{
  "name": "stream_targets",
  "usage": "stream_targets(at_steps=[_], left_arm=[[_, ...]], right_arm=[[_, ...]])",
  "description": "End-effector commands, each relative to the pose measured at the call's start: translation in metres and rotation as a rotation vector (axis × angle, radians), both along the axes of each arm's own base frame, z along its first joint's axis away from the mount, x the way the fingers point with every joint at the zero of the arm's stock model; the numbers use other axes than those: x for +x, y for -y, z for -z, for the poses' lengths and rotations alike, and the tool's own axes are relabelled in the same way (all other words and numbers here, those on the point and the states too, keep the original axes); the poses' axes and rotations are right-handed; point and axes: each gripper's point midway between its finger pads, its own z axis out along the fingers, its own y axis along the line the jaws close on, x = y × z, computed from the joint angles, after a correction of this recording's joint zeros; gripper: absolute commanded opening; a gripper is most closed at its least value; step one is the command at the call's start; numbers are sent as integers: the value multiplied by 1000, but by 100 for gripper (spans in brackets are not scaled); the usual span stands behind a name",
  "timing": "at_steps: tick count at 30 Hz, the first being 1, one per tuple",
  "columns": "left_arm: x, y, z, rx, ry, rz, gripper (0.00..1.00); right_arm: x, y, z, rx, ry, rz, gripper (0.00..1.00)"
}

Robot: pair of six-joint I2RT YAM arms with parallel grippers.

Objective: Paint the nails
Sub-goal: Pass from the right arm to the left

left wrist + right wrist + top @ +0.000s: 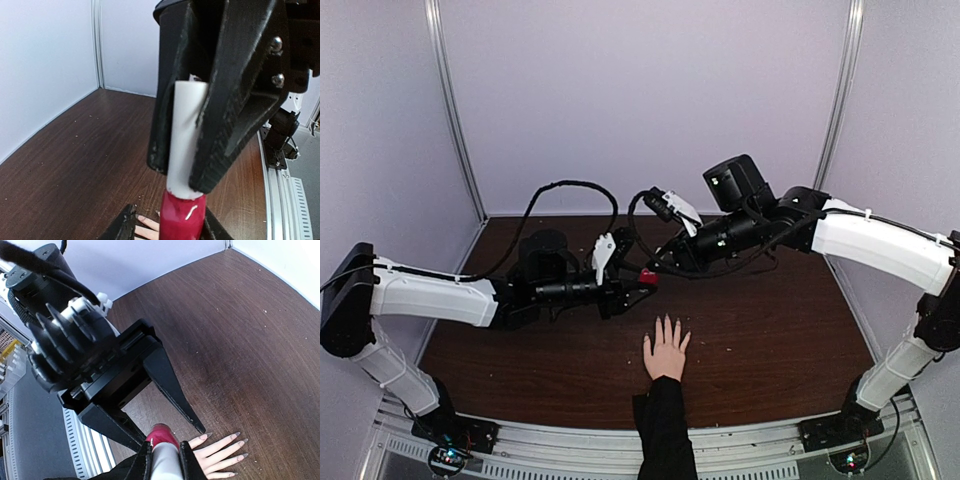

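Note:
A small red bottle [647, 276] with a white cap [186, 135] hangs above the brown table, just beyond a pale hand [666, 352] that lies flat, palm down, in a black sleeve. The nails [235, 434] are long, pointed and greyish, with no red on them. My right gripper [165, 450] is shut on the white cap. My left gripper [167, 222] stands around the red bottle body [162, 434]. One finger is close against it and the other is apart, with a gap between.
The table [770, 330] is dark brown wood, walled in by white panels at the back and sides. A metal rail [620, 445] runs along the near edge between the arm bases. Black cables loop above the table behind the left arm [570, 190].

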Motion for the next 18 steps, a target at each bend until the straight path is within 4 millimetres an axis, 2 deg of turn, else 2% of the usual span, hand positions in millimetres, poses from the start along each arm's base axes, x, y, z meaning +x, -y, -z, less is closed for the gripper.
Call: stream_targets(at_steps=[1, 11, 12, 16, 18], left_arm=[[13, 7, -30, -77, 48, -45, 37], [12, 7, -33, -106, 26, -40, 13], [12, 7, -34, -117, 23, -39, 10], [11, 3, -38, -166, 8, -51, 0], [12, 0, -41, -190, 8, -70, 0]], right_arm=[[5, -6, -6, 13, 3, 20, 0], [5, -7, -7, 12, 2, 22, 0], [5, -6, -8, 14, 3, 20, 3], [6, -2, -18, 40, 18, 26, 39], [7, 0, -23, 59, 24, 39, 44]])
